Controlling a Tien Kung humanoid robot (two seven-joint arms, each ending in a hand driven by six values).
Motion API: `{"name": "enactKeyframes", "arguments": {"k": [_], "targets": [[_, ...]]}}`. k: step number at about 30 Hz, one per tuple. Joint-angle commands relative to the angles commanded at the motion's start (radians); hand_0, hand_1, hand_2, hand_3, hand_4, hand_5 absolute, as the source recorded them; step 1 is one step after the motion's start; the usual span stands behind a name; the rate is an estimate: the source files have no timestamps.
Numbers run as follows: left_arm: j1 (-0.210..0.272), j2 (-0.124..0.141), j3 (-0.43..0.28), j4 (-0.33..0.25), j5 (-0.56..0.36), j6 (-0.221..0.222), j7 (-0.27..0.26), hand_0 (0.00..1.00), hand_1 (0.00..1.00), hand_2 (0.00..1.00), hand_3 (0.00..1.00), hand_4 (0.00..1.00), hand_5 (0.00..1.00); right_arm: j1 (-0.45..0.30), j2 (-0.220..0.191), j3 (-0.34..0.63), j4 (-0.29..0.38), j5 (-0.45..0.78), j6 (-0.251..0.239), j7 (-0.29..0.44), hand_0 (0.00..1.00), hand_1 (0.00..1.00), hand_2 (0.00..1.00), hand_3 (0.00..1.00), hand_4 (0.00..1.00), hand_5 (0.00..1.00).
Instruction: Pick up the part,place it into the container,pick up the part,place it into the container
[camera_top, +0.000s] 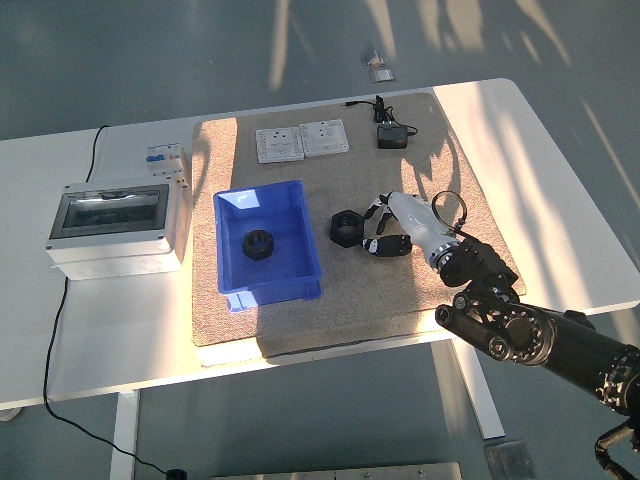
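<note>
Head view of the white desk (110, 310), with a tan mat (400, 290) covering its middle. The right arm (540, 335) enters from the lower right corner and reaches over the mat; its hand (392, 228) — white-shelled with dark fingers — lies low over the mat, fingers spread and relaxed, grasping nothing. Just left of the fingertips sits a black ring-shaped part (345, 227), resting on the mat and apart from the hand, though whether a fingertip touches it cannot be told. A second black ring part (259, 243) lies on the floor of the blue container (300, 270), an open rectangular bin standing on the mat's left half, just left of the loose part. A thin black cable loop is fixed to the wrist.

At the mat's far edge lie two white socket plates (302, 141) side by side and, to their right, a black adapter (391, 137) with its cord. Left of the mat, on the bare desk, stand a grey distribution box (115, 228) with a clear lid and, behind it, a small circuit breaker (165, 160). A black cable (55, 330) runs from the box over the near edge.
</note>
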Motion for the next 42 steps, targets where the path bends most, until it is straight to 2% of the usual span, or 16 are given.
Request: {"name": "enactKeyframes", "arguments": {"k": [4,5,10,11,16,17,22,23,28,29,36,42], "targets": [[0.002,0.0,0.001,0.0,-0.003,0.0,0.0,0.676,0.662,0.634,0.755,0.777,0.833,-0.008,-0.039,0.031,0.05,-0.043,0.013,-0.017,0.919,0.651,0.403,0.34,0.751,0.223],[0.003,0.0,0.001,0.0,-0.003,0.0,0.0,0.676,0.662,0.634,0.755,0.777,0.832,-0.01,-0.048,0.041,0.067,-0.058,0.019,-0.024,0.918,0.655,0.431,0.344,0.749,0.214],[0.003,-0.001,-0.001,0.0,-0.002,0.0,0.001,0.676,0.662,0.634,0.755,0.777,0.832,-0.009,-0.075,0.082,0.147,-0.13,0.063,-0.08,0.918,0.655,0.431,0.344,0.749,0.214],[0.003,-0.001,-0.001,0.0,-0.002,0.0,0.001,0.676,0.662,0.634,0.755,0.776,0.834,-0.007,-0.077,0.086,0.162,-0.138,0.069,-0.087,0.94,0.72,0.732,0.712,0.779,0.223],[0.003,0.0,-0.002,0.0,0.0,0.0,0.001,0.676,0.662,0.634,0.755,0.776,0.834,0.015,-0.068,0.077,0.203,-0.152,0.085,-0.101,0.94,0.72,0.732,0.712,0.779,0.223],[0.003,0.0,-0.002,0.0,0.001,0.0,0.001,0.676,0.662,0.634,0.755,0.776,0.834,0.021,-0.063,0.071,0.206,-0.155,0.088,-0.102,0.986,0.787,0.869,0.919,0.825,0.257],[0.002,0.001,-0.001,0.0,0.0,0.0,0.001,0.676,0.662,0.634,0.755,0.776,0.834,0.047,-0.041,0.046,0.191,-0.182,0.11,-0.116,0.986,0.787,0.869,0.919,0.825,0.257],[0.002,0.001,0.0,0.0,-0.001,0.0,0.001,0.676,0.662,0.634,0.755,0.775,0.836,0.05,-0.038,0.044,0.187,-0.188,0.114,-0.119,0.998,0.899,0.958,0.998,0.892,0.329],[0.003,0.002,0.002,0.0,-0.003,0.0,0.001,0.676,0.662,0.634,0.755,0.775,0.836,0.059,-0.029,0.029,0.175,-0.197,0.129,-0.129,0.998,0.899,0.958,0.998,0.892,0.329],[0.003,0.002,0.001,0.0,-0.002,0.0,0.001,0.676,0.662,0.634,0.755,0.774,0.835,0.062,-0.027,0.023,0.172,-0.197,0.131,-0.131,0.998,0.96,0.982,0.998,0.896,0.328],[0.0,0.004,-0.003,0.0,0.008,-0.002,0.001,0.676,0.662,0.634,0.755,0.772,0.835,0.072,0.008,-0.02,0.101,-0.185,0.147,-0.125,0.998,0.967,0.978,0.998,0.879,0.311],[0.0,0.004,-0.003,0.0,0.007,-0.002,0.0,0.676,0.662,0.636,0.755,0.772,0.835,0.071,0.017,-0.039,0.049,-0.163,0.156,-0.116,0.998,0.952,0.961,0.984,0.878,0.312]]}}
